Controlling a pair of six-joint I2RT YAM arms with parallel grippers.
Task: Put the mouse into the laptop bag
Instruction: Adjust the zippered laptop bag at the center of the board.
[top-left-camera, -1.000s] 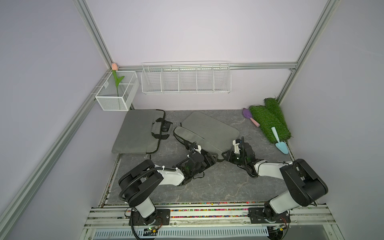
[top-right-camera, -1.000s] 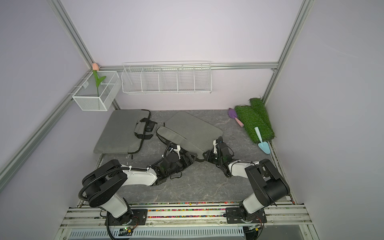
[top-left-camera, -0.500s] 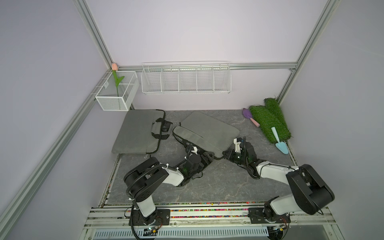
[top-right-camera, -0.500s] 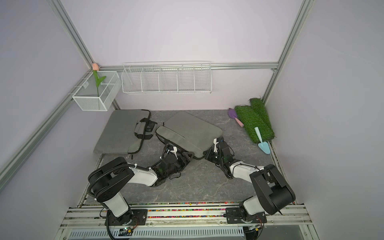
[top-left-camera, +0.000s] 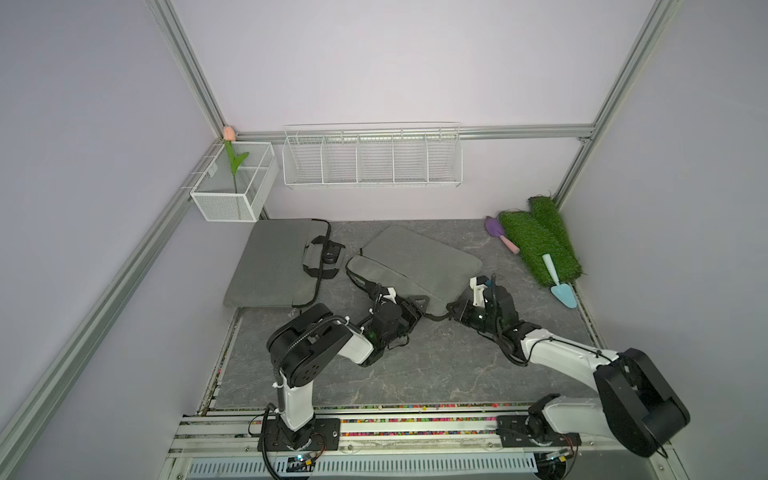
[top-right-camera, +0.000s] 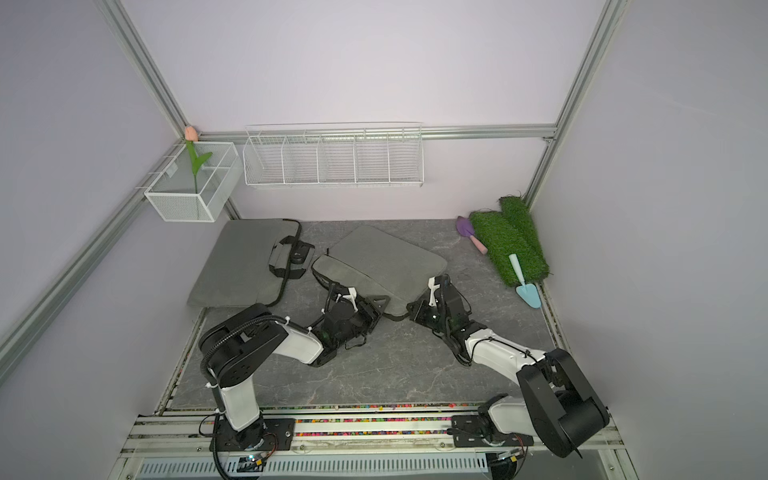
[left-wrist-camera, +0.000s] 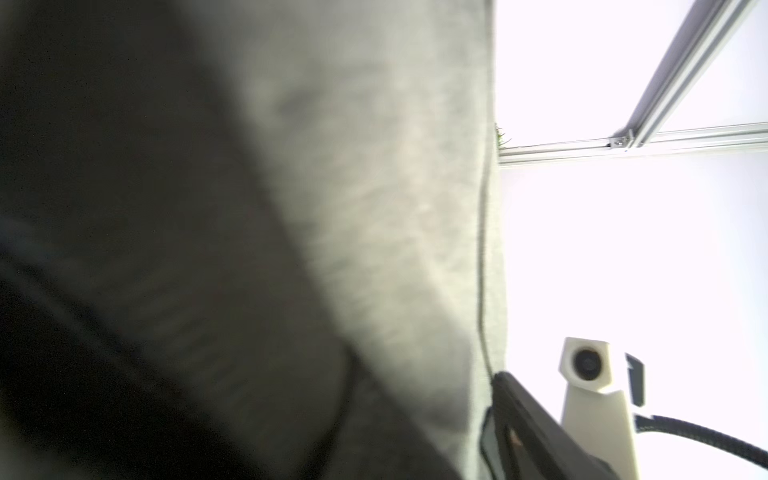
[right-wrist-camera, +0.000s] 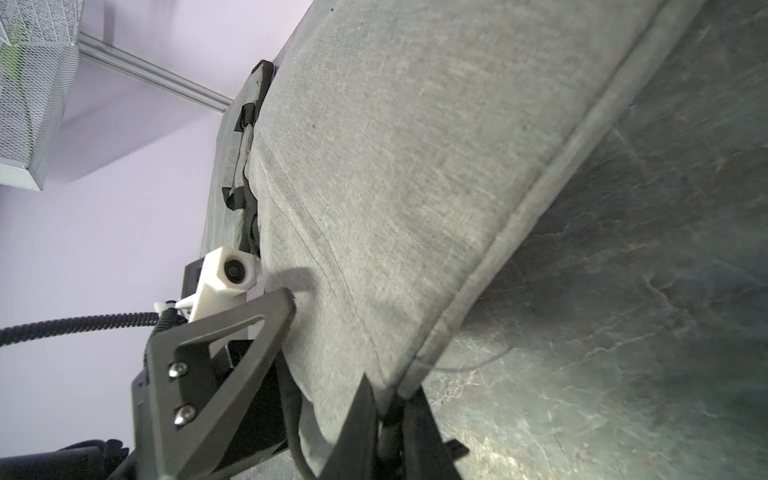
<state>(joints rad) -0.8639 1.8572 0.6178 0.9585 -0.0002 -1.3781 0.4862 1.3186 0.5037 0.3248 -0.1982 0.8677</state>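
**Grip on laptop bag (top-left-camera: 415, 259) corner, mouse (top-left-camera: 333, 254) out on tabletop (top-left-camera: 436, 365)**

The right pincer (right-wrist-camera: 384, 411) is clamped shut on the near corner of the grey laptop bag. In the right wrist view its two dark fingers (right-wrist-camera: 357, 428) meet on the piped seam, and a thin cord (right-wrist-camera: 465, 365) trails from that corner onto the stone surface. Shadow under the seam suggests this edge sits slightly off the tabletop.

Just beside it, along the same near edge, is the left pincer (top-left-camera: 411, 305). One triangular finger (right-wrist-camera: 232, 332) rests with its tip against the bag's upper face. The other is hidden by the fabric, so I cannot tell whether this pincer is gripping the bag or standing open around its edge. The left wrist view adds little, only blurred grey cloth and a dark fold filling most of the picture.

In both top views the bag lies skewed in the middle of the tabletop. The mouse, small and black, lies outside it on the tabletop. It sits between this bag and a second grey bag (top-left-camera: 270, 266) lying flat at the left, close against that bag's handles (top-left-camera: 313, 259).

Farther out, rolls of artificial grass (top-left-camera: 536, 241) lie by the right wall. A purple trowel (top-left-camera: 494, 227) is just beside them and a blue trowel (top-left-camera: 561, 286) rests partly on them. A white wire rack (top-left-camera: 372, 156) hangs on the back wall, and a mesh basket (top-left-camera: 232, 199) in the left corner holds an artificial tulip (top-left-camera: 232, 162).
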